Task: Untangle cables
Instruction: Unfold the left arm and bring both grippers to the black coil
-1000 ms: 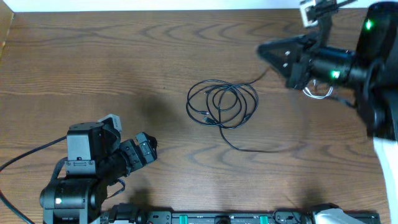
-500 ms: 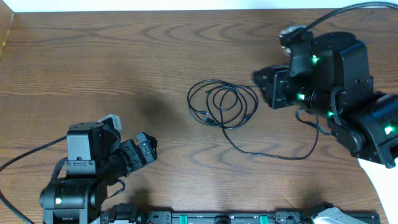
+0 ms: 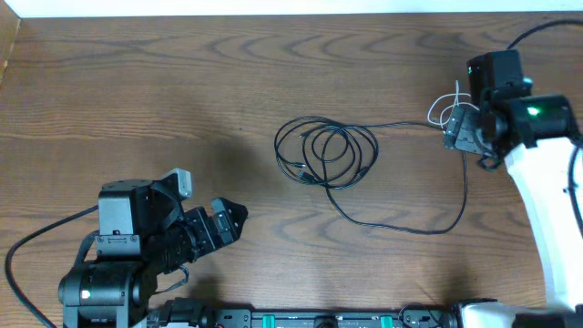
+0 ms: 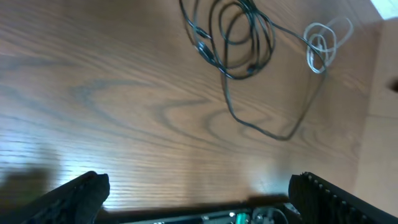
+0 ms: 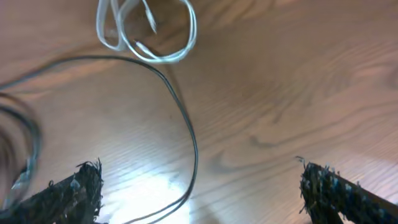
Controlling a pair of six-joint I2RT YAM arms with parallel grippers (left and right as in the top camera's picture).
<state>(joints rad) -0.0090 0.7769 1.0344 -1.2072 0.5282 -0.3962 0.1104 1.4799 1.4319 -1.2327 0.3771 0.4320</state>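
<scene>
Cables (image 3: 326,157) lie coiled on table (image 3: 137,91).

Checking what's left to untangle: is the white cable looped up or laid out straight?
Looped up. The white cable lies in a few small overlapping loops beside a black cable, not stretched out.

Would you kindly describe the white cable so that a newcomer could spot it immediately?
Look to the right side of the brown wooden table, past the black cable coil at its middle. The white cable lies there in tight loops, the only pale cord among black ones.
</scene>
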